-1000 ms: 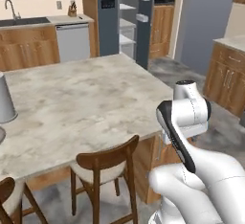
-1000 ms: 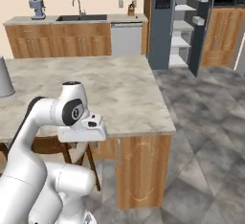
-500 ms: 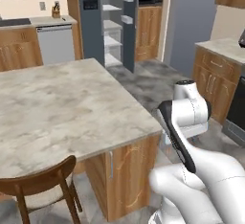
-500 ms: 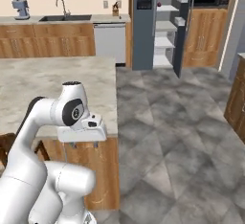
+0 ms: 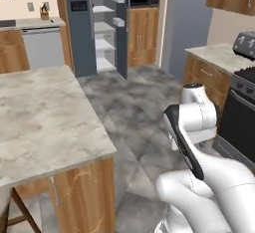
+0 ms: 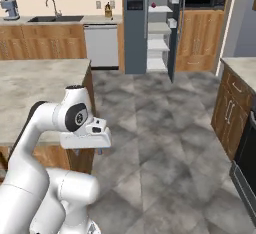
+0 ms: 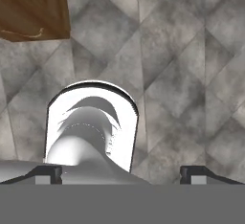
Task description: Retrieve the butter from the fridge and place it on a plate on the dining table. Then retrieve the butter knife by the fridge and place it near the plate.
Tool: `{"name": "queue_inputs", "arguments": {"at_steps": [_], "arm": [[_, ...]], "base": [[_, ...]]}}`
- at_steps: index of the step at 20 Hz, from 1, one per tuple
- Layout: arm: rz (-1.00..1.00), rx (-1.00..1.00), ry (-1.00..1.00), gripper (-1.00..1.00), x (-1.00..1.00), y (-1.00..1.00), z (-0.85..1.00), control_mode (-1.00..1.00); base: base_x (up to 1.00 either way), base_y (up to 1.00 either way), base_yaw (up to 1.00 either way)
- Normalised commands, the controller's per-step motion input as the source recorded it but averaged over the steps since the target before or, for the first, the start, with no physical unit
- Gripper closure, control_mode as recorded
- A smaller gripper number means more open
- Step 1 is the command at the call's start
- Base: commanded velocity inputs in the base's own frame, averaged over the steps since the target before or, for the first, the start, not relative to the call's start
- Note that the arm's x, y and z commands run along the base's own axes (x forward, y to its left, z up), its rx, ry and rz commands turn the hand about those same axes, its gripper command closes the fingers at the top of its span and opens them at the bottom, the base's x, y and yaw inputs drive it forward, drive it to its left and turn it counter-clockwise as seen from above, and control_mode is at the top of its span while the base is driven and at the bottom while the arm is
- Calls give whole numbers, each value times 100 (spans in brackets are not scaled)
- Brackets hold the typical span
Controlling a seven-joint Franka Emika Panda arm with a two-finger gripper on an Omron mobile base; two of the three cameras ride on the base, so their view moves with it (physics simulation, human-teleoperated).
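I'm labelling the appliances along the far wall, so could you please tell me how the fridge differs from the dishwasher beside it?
The fridge is tall and dark slate-blue, while the dishwasher is low, light grey and tucked under the counter. The fridge has one door swung open, showing white shelves, whereas the dishwasher is shut. The fridge carries a small black panel on its closed door; the dishwasher front looks plain. Both stand against the same wall.

The end effector [image 7: 122, 173] hangs over the floor [image 7: 191, 74]. The fridge [image 6: 150, 25] stands open far ahead of it, the dining counter [image 5: 40, 112] to its left, a stove [image 5: 241, 112] to its right.
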Motion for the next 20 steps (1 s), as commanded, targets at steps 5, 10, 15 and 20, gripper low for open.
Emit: {"name": "queue_inputs", "arguments": {"at_steps": [5,10,15,20], "arm": [[0,0,0,-100,0,0,0,100],[0,0,0,-100,0,0,0,100],[0,0,0,-100,0,0,0,100],[0,0,0,-100,0,0,0,100]], "base": [[32,-93,15],[89,-85,43],[100,-73,32],[100,9,0]]}}
